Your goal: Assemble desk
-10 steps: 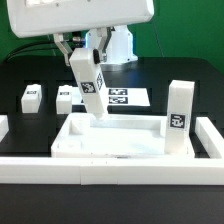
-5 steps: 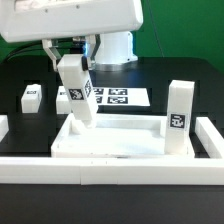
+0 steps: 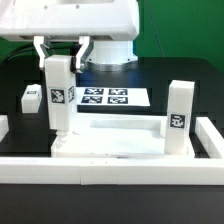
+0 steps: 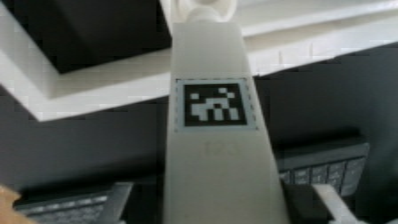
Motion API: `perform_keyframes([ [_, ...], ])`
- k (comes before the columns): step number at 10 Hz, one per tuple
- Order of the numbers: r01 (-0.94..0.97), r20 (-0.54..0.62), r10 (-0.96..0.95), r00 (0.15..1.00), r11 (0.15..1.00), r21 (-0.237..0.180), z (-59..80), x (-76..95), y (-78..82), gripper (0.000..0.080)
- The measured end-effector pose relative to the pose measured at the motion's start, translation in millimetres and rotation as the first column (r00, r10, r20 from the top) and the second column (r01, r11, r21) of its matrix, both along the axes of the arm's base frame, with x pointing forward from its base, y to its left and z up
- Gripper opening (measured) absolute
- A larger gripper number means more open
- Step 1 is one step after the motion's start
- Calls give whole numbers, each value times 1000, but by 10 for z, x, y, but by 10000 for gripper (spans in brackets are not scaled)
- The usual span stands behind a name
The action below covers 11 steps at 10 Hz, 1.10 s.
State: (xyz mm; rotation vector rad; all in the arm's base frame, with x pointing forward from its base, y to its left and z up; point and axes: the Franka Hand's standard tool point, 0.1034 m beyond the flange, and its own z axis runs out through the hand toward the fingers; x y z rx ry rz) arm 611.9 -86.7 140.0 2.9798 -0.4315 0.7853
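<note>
End effector (image 3: 61, 50) closed on a square white leg (image 3: 58, 100), gripping it by its upper end so that it hangs upright directly below. In the wrist view the dark ribbed pads (image 4: 71, 205) press on two opposite flat faces of the leg (image 4: 214, 150).

The leg's lower end sits at the near corner of the white tray-like tabletop (image 3: 110, 150), which lies on the black counter (image 3: 170, 70) below the end effector. Whether the leg tip has entered the corner socket cannot be told.

A second leg (image 3: 180, 118) stands upright at the tabletop corner farthest from the end effector. A third leg (image 3: 30, 97) lies on the counter beside the end effector, apart from the tabletop. The marker board (image 3: 112, 98) lies flat beyond the tabletop, and a low border rail (image 3: 110, 168) runs in front.

Handling, as a judgement: the leg looks like rigid, light, smooth plastic, so it could twist or slide between the pads. Holding the flat faces high up leaves the lower end free for the socket.

Writing: no words or brand can be read. The leg carries a black-and-white square marker tag (image 4: 214, 105), and the other legs and the board carry similar tags.
</note>
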Motion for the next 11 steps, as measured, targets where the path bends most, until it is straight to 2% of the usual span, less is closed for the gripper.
perform_keyframes([
  [4, -5, -5, 5, 1000, 1000, 0, -27, -18, 30, 290],
  [11, -8, -30, 8, 1000, 1000, -6, -167, -97, 11, 290],
])
